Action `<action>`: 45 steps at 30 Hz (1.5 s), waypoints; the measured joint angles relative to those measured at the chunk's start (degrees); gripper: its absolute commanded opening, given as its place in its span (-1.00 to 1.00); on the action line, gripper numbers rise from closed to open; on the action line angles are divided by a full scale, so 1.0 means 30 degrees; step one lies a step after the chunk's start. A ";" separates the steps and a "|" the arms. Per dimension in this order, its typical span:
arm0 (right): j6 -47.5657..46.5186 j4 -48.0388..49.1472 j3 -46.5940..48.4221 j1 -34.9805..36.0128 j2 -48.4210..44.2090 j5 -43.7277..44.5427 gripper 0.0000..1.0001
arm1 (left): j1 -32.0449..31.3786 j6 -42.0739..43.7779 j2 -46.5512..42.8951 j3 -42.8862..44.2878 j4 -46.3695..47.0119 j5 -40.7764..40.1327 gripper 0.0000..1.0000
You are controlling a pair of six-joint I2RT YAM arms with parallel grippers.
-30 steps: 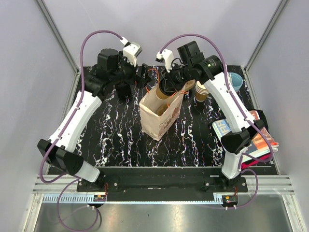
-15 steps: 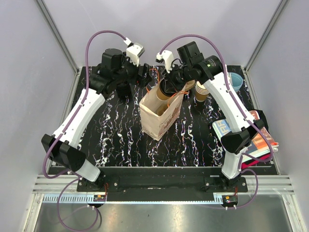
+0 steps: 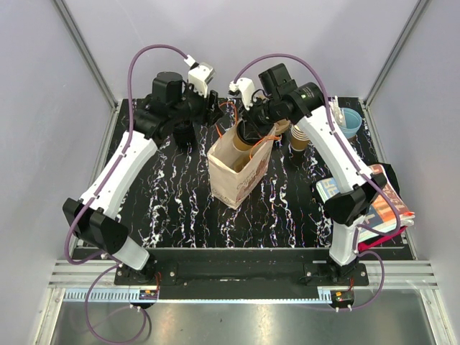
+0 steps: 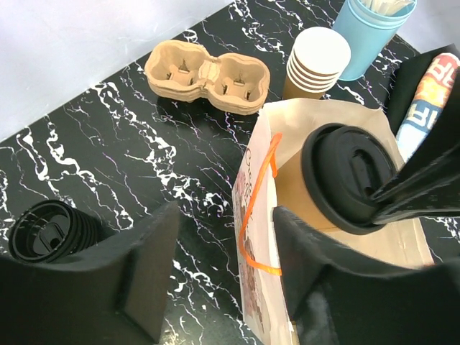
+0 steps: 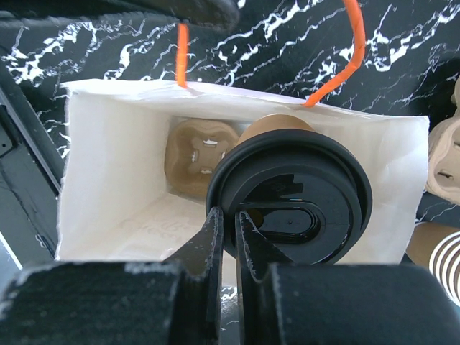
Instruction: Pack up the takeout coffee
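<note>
The takeout coffee [image 5: 287, 190], a tan cup under a round black lid, hangs in the mouth of the brown paper bag [image 3: 239, 171]. My right gripper [image 5: 230, 219] is shut on the near rim of the lid [image 4: 348, 176] and holds the cup from above. My left gripper [image 4: 226, 223] is open and straddles the bag's left wall [image 4: 253, 215] by the orange handle. Its right finger [image 4: 316, 266] is inside the bag against the wall; its left finger [image 4: 144, 277] is outside, apart from it. A pulp cup carrier [image 5: 201, 154] lies on the bag's floor.
Behind the bag are a pulp cup carrier [image 4: 208, 72], a stack of nested tan cups [image 4: 316, 61] and a light blue cup [image 4: 370, 29] holding sticks. A stack of black lids [image 4: 50, 230] stands to the left. Printed packets [image 3: 381, 205] lie at the table's right edge.
My left gripper's jaws have narrowed around the bag's wall. The right gripper has shifted slightly left with the coffee, over the bag's mouth.
</note>
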 measured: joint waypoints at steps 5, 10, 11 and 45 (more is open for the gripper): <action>0.0007 -0.0240 0.0197 0.0000 0.0714 0.0160 -1.00 | 0.0000 -0.0058 0.0255 0.0000 -0.0007 0.0058 -0.17; 0.0007 -0.0612 0.0321 0.0000 0.1078 0.0211 -1.00 | 0.0000 -0.0073 0.0342 0.0000 0.0000 0.0168 -0.43; 0.0007 -0.0656 0.0321 0.0000 0.1086 0.0226 -1.00 | 0.0000 -0.0087 0.0342 0.0000 0.0000 0.0197 -0.52; 0.0022 -0.0073 -0.0248 0.0000 0.2011 0.1698 -1.00 | -0.0758 -0.0189 -0.0488 -0.0525 0.0226 0.1144 -1.00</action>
